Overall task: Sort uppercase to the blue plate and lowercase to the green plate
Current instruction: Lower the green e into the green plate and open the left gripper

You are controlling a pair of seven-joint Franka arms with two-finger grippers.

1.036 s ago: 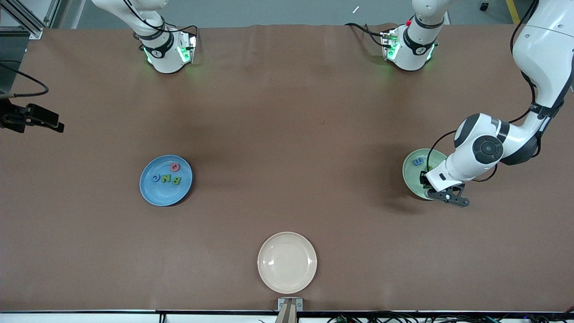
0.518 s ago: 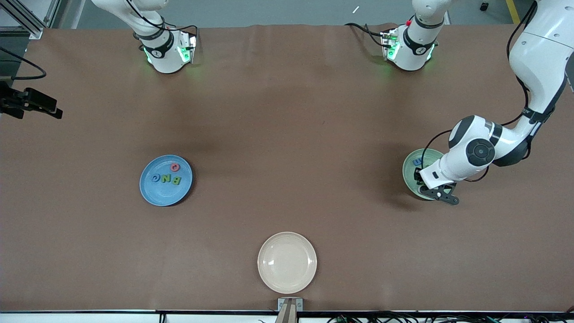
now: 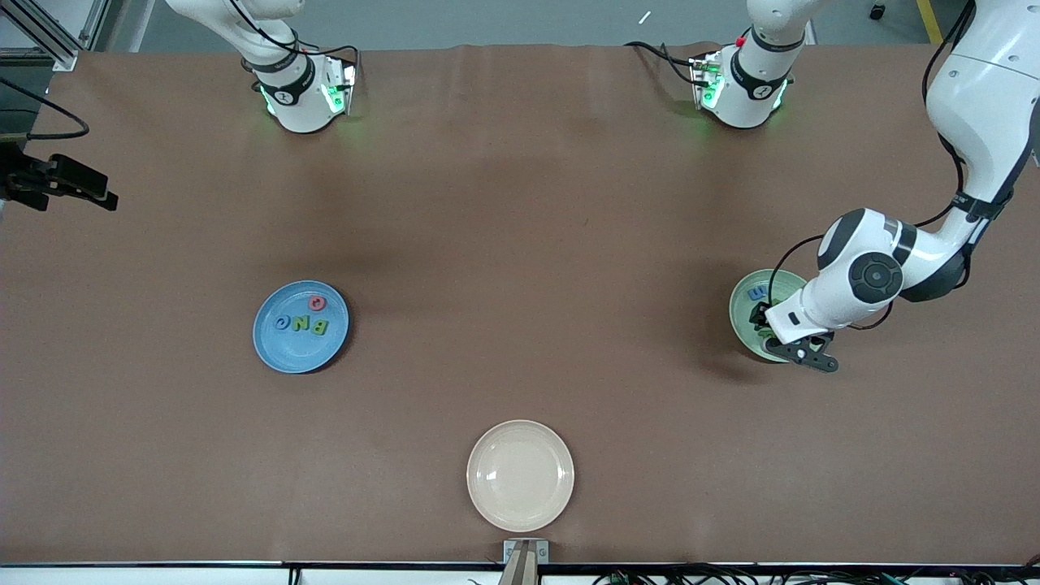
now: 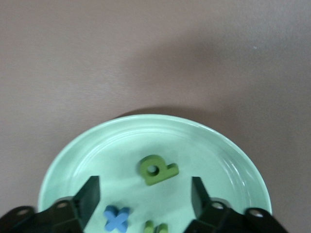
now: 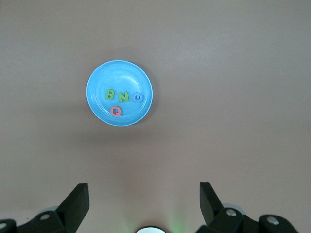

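Note:
The blue plate (image 3: 276, 349) holds the uppercase letters: red Q (image 3: 317, 303), blue G (image 3: 281, 323), green N (image 3: 301, 324), green B (image 3: 319, 327). They also show in the right wrist view on the blue plate (image 5: 99, 77). The green plate (image 3: 740, 315) lies at the left arm's end of the table. It holds the blue m (image 3: 757, 292), green p (image 4: 158, 170), blue x (image 4: 116, 218) and green u (image 4: 155, 227). My left gripper (image 4: 146, 199) is open and empty, low over the green plate (image 4: 146, 121). My right gripper (image 5: 143, 199) is open and empty, high over the table.
A cream plate (image 3: 520, 475) with nothing in it lies near the table's front edge, nearer to the front camera than both other plates. The two arm bases stand along the table's back edge. The left arm's wrist hides part of the green plate.
My left gripper has shifted slightly over the green plate and back. A black part of the right arm at the front view's edge has moved up a little. The letters have not moved.

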